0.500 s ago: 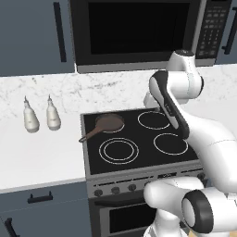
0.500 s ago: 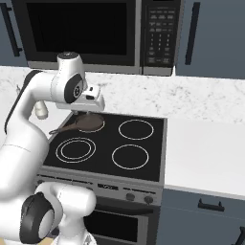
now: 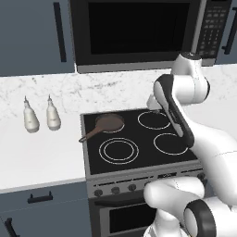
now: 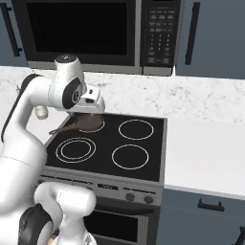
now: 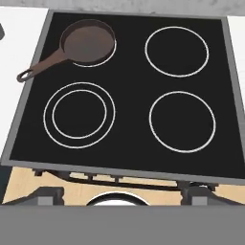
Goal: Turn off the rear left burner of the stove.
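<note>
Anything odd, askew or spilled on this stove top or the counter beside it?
Nothing is spilled or damaged. The small brown frying pan sits on the rear left burner, slightly off-centre so a sliver of the zone's ring shows, with its handle reaching past the stove's left edge over the counter. Two white bottles stand upright.

Brown pan (image 5: 88, 42); two bottles (image 3: 40, 114) (counter); microwave (image 3: 139, 32).
</note>
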Controlling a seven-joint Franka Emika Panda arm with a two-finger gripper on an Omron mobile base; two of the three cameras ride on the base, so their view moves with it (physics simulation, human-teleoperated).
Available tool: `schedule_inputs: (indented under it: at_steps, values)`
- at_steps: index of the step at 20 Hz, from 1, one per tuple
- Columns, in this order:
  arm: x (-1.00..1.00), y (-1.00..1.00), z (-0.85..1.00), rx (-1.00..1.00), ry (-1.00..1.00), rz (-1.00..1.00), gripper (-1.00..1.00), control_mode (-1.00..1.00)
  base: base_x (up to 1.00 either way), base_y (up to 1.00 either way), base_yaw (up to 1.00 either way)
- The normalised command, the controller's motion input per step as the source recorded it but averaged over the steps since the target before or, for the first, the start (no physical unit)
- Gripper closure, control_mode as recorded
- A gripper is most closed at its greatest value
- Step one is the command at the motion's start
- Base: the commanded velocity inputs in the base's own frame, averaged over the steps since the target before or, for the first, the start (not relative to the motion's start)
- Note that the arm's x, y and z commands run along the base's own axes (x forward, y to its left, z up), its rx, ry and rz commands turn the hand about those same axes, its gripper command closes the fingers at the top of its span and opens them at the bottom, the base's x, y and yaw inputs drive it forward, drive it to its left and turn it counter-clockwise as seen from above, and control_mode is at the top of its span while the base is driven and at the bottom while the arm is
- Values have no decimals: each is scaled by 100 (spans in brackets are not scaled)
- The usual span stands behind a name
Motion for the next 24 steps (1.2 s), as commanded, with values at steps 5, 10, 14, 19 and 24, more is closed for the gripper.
schedule_inputs:
  at_steps: [5, 10, 14, 19, 24]
  values:
    - [-94, 3, -41, -1, -29, 0, -100, -100, 0, 0, 0]
    - [-95, 41, -43, -15, -32, 2, -100, -100, 0, 0, 0]
    - [-76, 72, -42, -30, -25, 3, -100, -100, 0, 0, 0]
    - [-55, 67, -34, -32, -17, 6, -100, -100, 0, 0, 0]
    - [-32, 48, -32, -29, -9, 8, -100, -100, 0, 0, 0]
